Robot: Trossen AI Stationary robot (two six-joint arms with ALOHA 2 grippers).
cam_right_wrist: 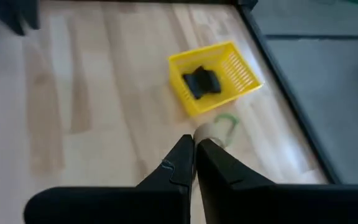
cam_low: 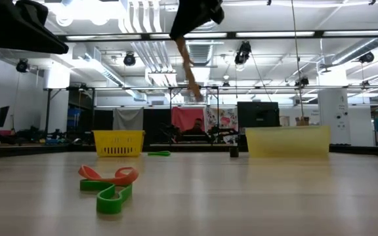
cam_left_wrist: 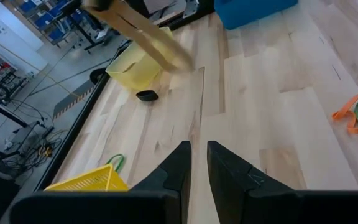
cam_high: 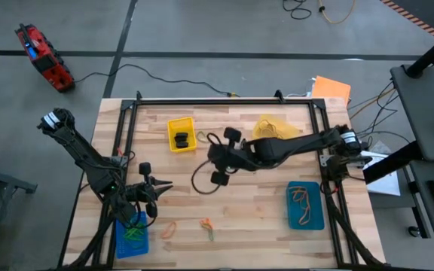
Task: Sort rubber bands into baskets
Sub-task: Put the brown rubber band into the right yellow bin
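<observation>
My right gripper (cam_high: 204, 143) (cam_right_wrist: 195, 144) is over the table's middle, raised, shut on a tan rubber band (cam_low: 189, 65). Just beyond it stands the bright yellow basket (cam_high: 181, 134) (cam_right_wrist: 215, 79) with black bands inside. A green band (cam_right_wrist: 227, 122) lies on the table beside that basket. My left gripper (cam_high: 169, 185) (cam_left_wrist: 197, 149) is near the table's left front, empty, its fingers a narrow gap apart. Below it stands the bright blue basket (cam_high: 132, 233) with green bands in it. The pale yellow basket (cam_high: 272, 126) and the teal basket (cam_high: 305, 205) stand to the right. My right gripper pinches the tan band between its two fingertips; a short piece (cam_right_wrist: 205, 130) shows just past them. The fingers slant down toward the table's left far side. The band hangs slack below the gripper (cam_low: 184, 56), lifted clear of the table.
Loose orange and green bands (cam_high: 206, 224) (cam_low: 107, 183) and an orange one (cam_high: 169, 229) lie near the front edge. A small black band (cam_left_wrist: 146, 95) lies by the pale yellow basket. A black cable loop (cam_high: 200, 179) hangs from the right arm. A black frame (cam_high: 224, 100) edges the table.
</observation>
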